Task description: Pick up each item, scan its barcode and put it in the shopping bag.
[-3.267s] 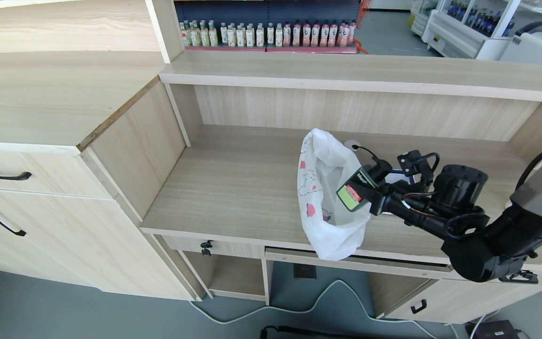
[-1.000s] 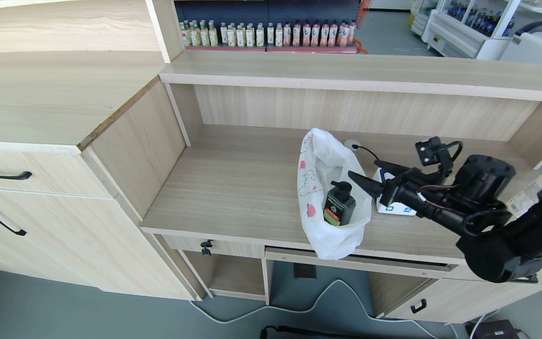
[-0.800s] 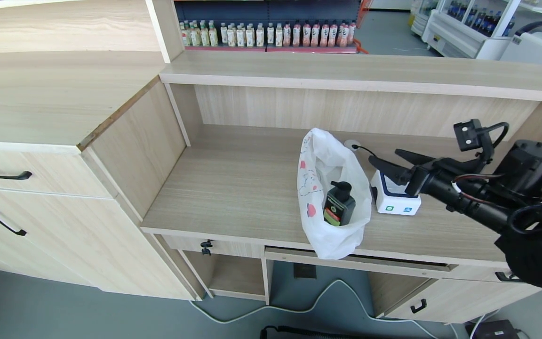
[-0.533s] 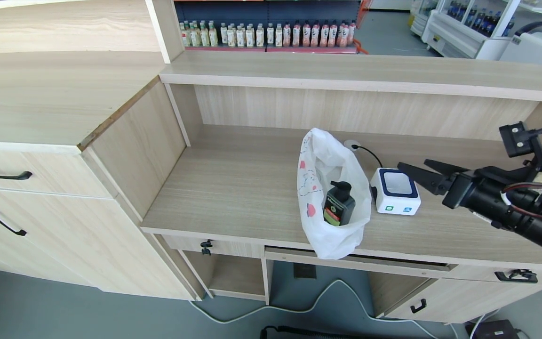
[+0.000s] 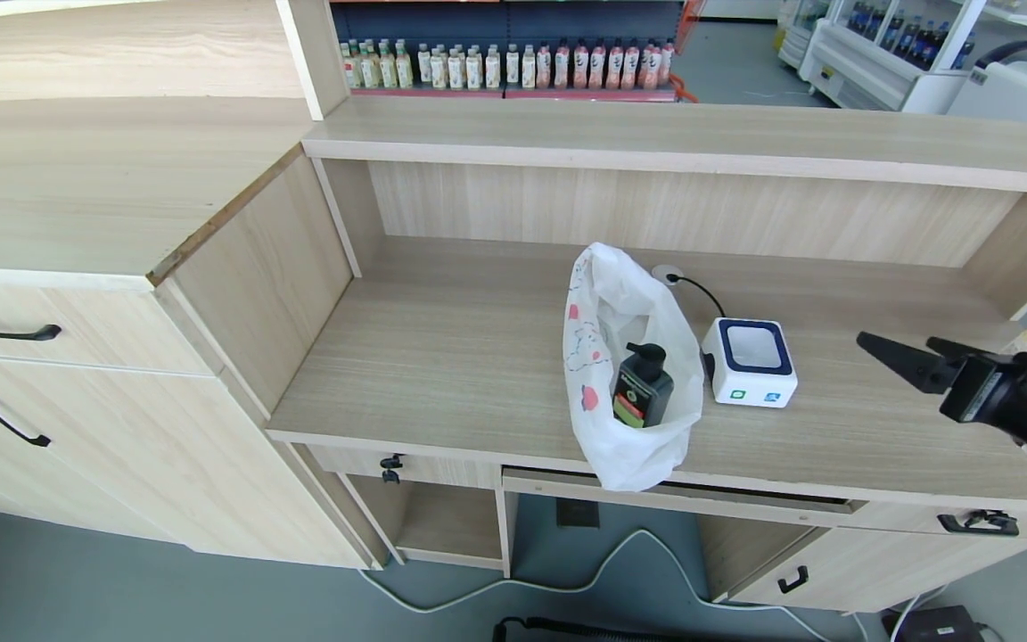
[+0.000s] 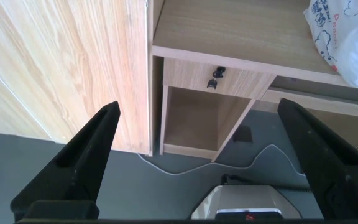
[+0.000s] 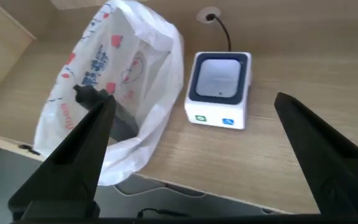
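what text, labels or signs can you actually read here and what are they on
No text here reads clearly enough to quote.
black pump bottle in the shopping bag: green and red label, print too small.
shopping bag: red and blue print beside cartoon drawings, blurred.
barcode scanner: one green and one blue icon on its front, no legible words.
drink bottles on the store shelf behind: labels too small.

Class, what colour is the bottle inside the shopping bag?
The bottle is black with a green-and-red front, clearest in the head view.

Right pincer [image 5: 895, 339] matte black, tapering to sharp points; left pincer [image 6: 197, 104] likewise black and wedge-shaped.
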Robot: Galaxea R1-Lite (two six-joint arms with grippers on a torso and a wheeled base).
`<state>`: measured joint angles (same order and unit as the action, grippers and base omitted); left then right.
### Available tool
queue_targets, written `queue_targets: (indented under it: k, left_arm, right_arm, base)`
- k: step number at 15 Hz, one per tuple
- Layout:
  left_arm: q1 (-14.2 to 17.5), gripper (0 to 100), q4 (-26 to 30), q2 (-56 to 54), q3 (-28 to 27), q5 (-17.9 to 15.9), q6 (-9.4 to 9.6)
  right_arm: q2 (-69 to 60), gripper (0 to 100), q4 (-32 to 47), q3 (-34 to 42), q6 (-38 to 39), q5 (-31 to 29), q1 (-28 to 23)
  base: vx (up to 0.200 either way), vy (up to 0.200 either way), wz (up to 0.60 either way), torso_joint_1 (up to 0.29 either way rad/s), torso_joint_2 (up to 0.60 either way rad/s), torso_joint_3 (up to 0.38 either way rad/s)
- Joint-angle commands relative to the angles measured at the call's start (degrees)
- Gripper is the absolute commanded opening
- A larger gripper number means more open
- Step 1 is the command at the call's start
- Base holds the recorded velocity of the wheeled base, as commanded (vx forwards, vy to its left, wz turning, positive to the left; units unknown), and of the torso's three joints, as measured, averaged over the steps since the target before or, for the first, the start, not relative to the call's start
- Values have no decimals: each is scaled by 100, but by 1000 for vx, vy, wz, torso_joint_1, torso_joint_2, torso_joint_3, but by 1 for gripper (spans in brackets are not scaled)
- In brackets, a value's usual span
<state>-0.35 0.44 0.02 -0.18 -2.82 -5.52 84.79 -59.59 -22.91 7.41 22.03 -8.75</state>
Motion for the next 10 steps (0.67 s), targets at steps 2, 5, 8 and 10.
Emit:
queue_targets:
  k: [2, 5, 8, 10]
  left_arm:
    - [0, 100, 0, -2, 1, 0, -1]
    - [0, 100, 0, -2, 1, -8, -1]
    - [0, 100, 0, -2, 1, 0, -1]
    - [0, 100, 0, -2, 1, -8, -1]
  right_arm:
    - [-498, 100, 650, 85, -249, -691, -575]
    - [-190, 100, 896, 190, -1409, -1095, -1471]
    - [398, 100, 290, 208, -1690, -1175, -1981]
    - [442, 100, -114, 375, -2183, -1210, -2051]
  base:
    - [0, 0, 0, 0, 0, 0]
    - [0, 0, 0, 0, 0, 0]
    - [0, 0, 0, 0, 0, 0]
    - [0, 0, 0, 0, 0, 0]
